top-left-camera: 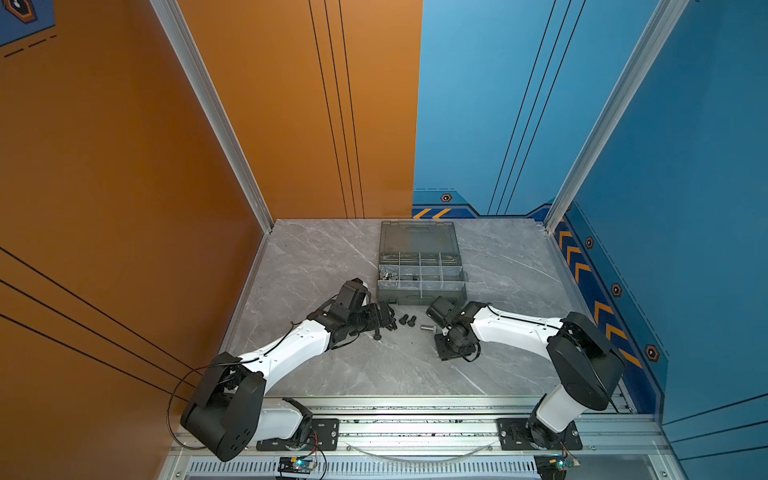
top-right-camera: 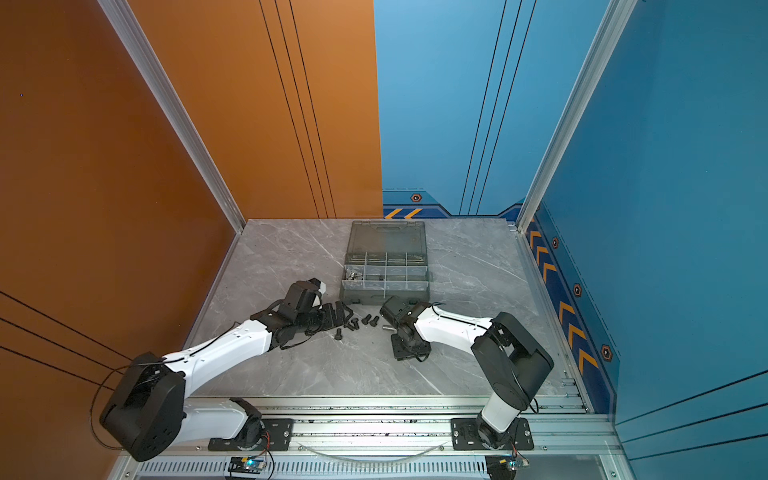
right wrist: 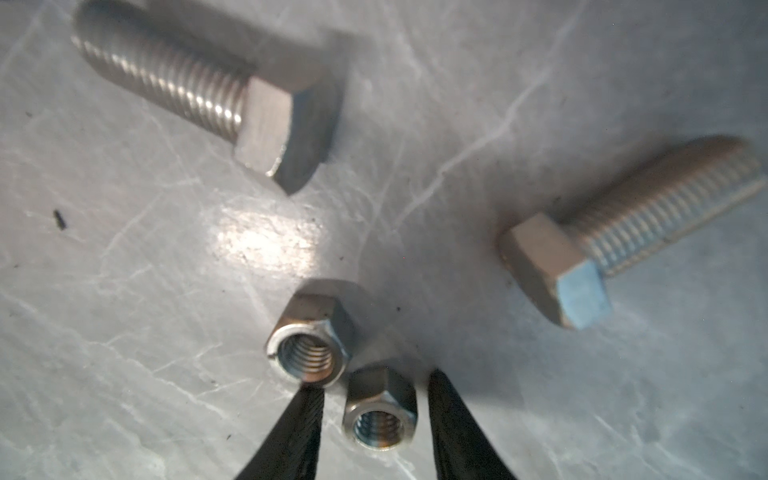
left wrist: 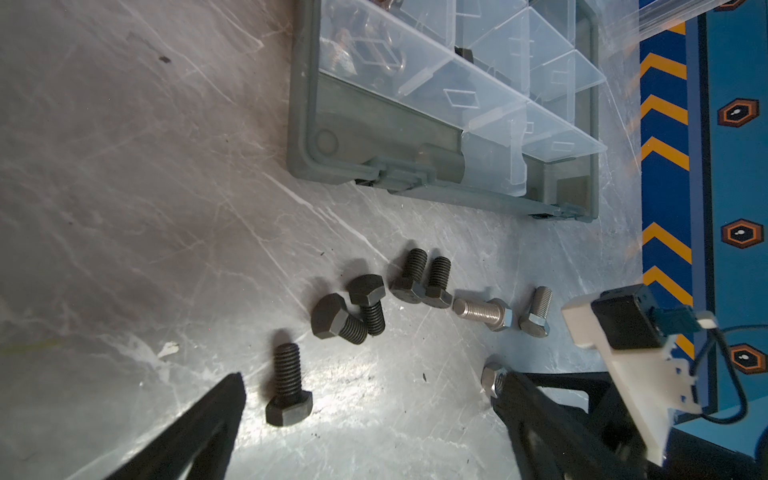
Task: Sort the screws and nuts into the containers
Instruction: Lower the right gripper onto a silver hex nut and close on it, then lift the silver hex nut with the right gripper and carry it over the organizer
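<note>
**Loose fasteners and case: stock on the table**

We are listing what is lying on one grey marble table (top-left-camera: 374,374). Everything is gathered near mid-frame in both top views.

- **Black bolts** (left wrist: 289,384): we are counting five in the left wrist view, all lying on their sides. Two are touching as a crossed pair, two are lying side by side, and one is lying alone. In a top view they are sitting just below the case's lower left corner.
- **Silver bolts** (right wrist: 216,95): two, lying on their sides and apart from each other. In a top view one is showing just right of the black ones.
- **Silver hex nuts** (right wrist: 309,338): two, sitting just beside each other near the silver bolts. We cannot tell whether they are touching.
- **Organiser case** (top-left-camera: 419,297): one, at the centre of both top views. Its lid (top-left-camera: 417,237) is lying open toward the upper part of the frame.
- **Compartments** (top-left-camera: 430,272): they are set in three rows. We are not managing a sure count.
- **Wing nuts** (top-left-camera: 387,274): a silver cluster is sitting in the middle row's leftmost compartment. The number is too small to tell.
- **Left gripper** (left wrist: 370,376): its jaws are spread wide and gripping nothing. The lone black bolt is lying between its fingers.
- **Right gripper** (right wrist: 372,380): its jaws are standing partly apart, straddling one hex nut. A thin gap is showing on each side, so nothing is clamped.
</note>
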### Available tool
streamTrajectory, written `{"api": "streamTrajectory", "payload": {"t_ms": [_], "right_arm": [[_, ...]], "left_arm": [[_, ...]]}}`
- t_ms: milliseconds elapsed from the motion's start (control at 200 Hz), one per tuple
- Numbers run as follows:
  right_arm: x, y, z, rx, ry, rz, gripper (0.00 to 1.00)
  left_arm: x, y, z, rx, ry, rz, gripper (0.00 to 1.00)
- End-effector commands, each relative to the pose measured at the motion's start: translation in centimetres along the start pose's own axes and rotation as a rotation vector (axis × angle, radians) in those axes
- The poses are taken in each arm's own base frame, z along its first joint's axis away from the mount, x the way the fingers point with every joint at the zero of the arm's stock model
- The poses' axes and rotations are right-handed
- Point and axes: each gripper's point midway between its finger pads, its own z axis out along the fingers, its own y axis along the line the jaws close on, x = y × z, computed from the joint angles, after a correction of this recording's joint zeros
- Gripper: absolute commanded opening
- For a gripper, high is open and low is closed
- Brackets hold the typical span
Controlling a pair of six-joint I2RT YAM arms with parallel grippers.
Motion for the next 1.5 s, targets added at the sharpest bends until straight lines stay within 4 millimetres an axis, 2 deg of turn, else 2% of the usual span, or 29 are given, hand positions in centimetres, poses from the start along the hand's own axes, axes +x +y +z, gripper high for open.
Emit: {"api": "streamTrajectory", "payload": {"t_ms": [0, 300, 561, 771, 926, 1116, 1146, 1287, 1382, 1497], "right_arm": [[0.9, -0.5, 0.2, 0.016, 0.02, -0.002, 0.43], [1.5, -0.8, 0.1, 0.051, 0.032, 0.011, 0.39], [1.6, -0.9, 0.0, 0.054, 0.033, 0.021, 0.18], [0.3, -0.8, -1.9, 0.025, -0.02, 0.0, 0.0], [-0.9, -0.4, -4.3, -0.032, -0.068, -0.019, 0.0], [-4.4, 0.3, -8.9, -0.115, -0.196, -0.036, 0.0], [-5.5, -0.6, -9.6, -0.115, -0.22, -0.007, 0.0], [-9.3, -1.3, -12.4, -0.128, -0.304, 0.002, 0.0], [-11.7, -1.8, -13.7, -0.129, -0.345, 0.012, 0.0], [-14.6, -2.3, -14.2, -0.111, -0.377, 0.02, 0.0]], "left_arm": [[0.3, 0.5, -0.1, -0.022, 0.007, -0.005, 0.98], [0.5, 0.6, -0.2, -0.022, 0.006, -0.004, 0.98], [0.6, 0.6, -0.3, -0.02, 0.002, -0.003, 0.98], [0.4, 0.5, -0.5, -0.018, -0.002, -0.004, 0.98], [0.5, 0.6, -0.5, -0.019, -0.005, -0.004, 0.98], [0.5, 0.7, -0.6, -0.022, -0.008, -0.003, 0.98], [0.4, 0.6, -0.6, -0.021, -0.009, -0.004, 0.98], [0.5, 0.7, -0.6, -0.022, -0.007, -0.003, 0.98], [0.5, 0.6, -0.6, -0.021, -0.007, -0.003, 0.98], [0.5, 0.7, -0.6, -0.023, -0.008, -0.004, 0.98]]}}
